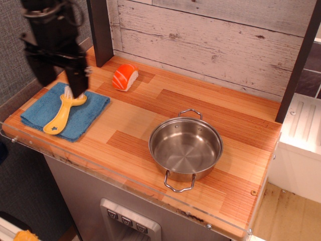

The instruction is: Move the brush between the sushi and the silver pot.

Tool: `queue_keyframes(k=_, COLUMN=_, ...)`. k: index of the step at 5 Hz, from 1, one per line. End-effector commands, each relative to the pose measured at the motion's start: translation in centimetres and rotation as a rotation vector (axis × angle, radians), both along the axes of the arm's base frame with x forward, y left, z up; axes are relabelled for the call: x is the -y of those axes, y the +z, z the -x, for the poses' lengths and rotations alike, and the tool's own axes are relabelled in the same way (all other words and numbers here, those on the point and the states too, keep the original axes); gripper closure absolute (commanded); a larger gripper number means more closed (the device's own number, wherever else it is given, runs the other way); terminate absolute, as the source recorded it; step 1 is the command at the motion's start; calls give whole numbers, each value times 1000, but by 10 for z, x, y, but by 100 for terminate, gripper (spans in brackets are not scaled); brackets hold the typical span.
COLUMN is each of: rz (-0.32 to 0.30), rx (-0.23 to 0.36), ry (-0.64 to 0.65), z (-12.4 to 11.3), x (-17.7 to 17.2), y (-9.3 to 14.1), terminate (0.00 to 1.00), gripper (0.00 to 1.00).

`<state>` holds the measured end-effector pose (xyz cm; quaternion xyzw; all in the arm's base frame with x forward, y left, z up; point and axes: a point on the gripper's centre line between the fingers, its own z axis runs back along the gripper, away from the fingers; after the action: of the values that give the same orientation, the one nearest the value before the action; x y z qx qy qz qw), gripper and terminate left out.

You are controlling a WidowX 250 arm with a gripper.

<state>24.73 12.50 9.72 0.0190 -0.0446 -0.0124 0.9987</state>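
Brush bears star mark; no readable writing.

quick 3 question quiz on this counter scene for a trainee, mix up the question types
1. True or false: the brush lies inside the silver pot.
2. Multiple choice: what does the brush rest on? A) bare wood B) a blue cloth C) the sushi
3. Short answer: where is the gripper relative to the brush?

Key
1. False. The pot holds nothing; the brush is far to its left.
2. B. The yellow handle lies on the blue cloth at the counter's left end.
3. Above the bristle end, its two fingers spread apart, not closed on the brush.
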Motion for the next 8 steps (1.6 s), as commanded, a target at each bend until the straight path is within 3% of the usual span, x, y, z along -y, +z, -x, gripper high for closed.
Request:
queue_keyframes(k=1, rz=-68, rx=16, ry=95, z=-2, x=-35, y=-21, terminate=0, gripper=0)
queue_keyframes(k=4, rz=-89, rx=-39, ry=128, z=-17, x=-41, y=-57, terminate=0, gripper=0)
queue_keyframes(k=6, rz=-82, rx=-68, ry=129, z=-22, x=-44, y=-66, terminate=0, gripper=0)
queue_keyframes(k=8, rz=-88, rx=-51, ry=105, z=-32, x=-40, y=-62, terminate=0, gripper=0)
